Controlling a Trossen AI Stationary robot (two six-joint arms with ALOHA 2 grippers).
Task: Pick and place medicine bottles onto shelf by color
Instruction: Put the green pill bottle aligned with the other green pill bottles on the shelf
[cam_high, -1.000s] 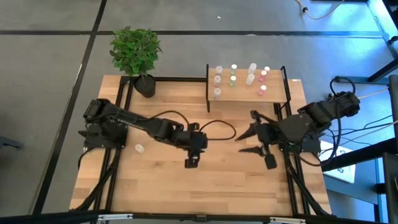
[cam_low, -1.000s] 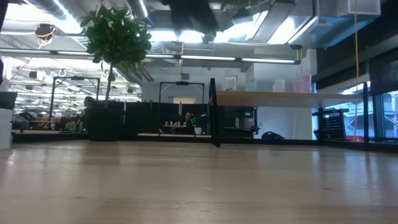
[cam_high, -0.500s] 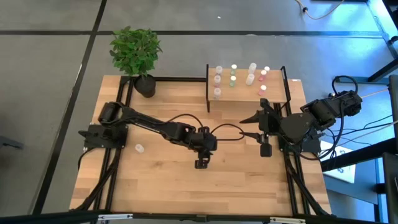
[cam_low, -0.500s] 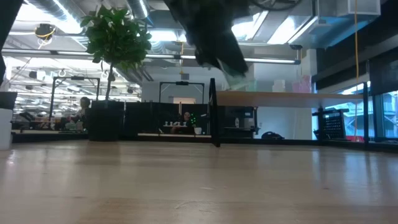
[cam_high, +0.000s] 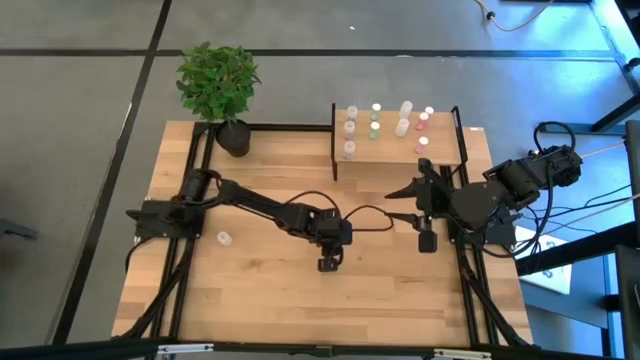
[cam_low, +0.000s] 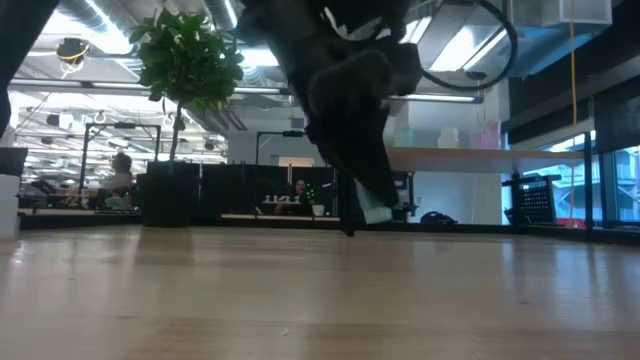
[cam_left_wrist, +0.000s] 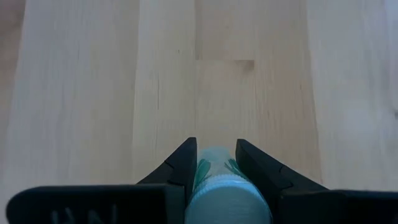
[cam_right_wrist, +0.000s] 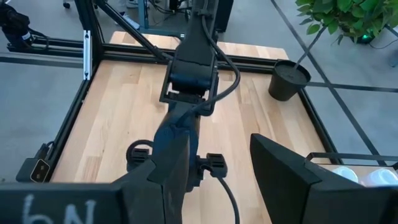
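Note:
My left gripper (cam_high: 328, 262) hangs over the middle of the table, tipped steeply down and shut on a small translucent medicine bottle (cam_left_wrist: 216, 167) with a pale cap (cam_left_wrist: 225, 198). In the low view the gripper (cam_low: 368, 200) is just above the tabletop. My right gripper (cam_high: 402, 203) waits open, high near the table's right side, in front of the shelf (cam_high: 440, 150). Several medicine bottles (cam_high: 376, 122) stand on the shelf in rows. One more bottle (cam_high: 224, 238) lies on its side on the table at the left. My left gripper pinches the bottle's translucent body (cam_left_wrist: 215, 163) between its two fingers (cam_left_wrist: 184, 163), with the pale cap lying back toward the wrist. The fingers slant down from above and lie along the bottle. The bottle's lower end (cam_low: 375, 212) hangs clear of the table.
A potted plant (cam_high: 218, 85) stands at the table's far left corner. Black frame rails (cam_high: 190, 180) run along the table's left and right sides. Bare wood (cam_high: 300, 310) lies under and in front of the left gripper.
My left gripper has come down toward the tabletop and moved toward the table's right edge, still shut on the bottle. My right gripper has swung its fingers toward the far edge, then kept still.

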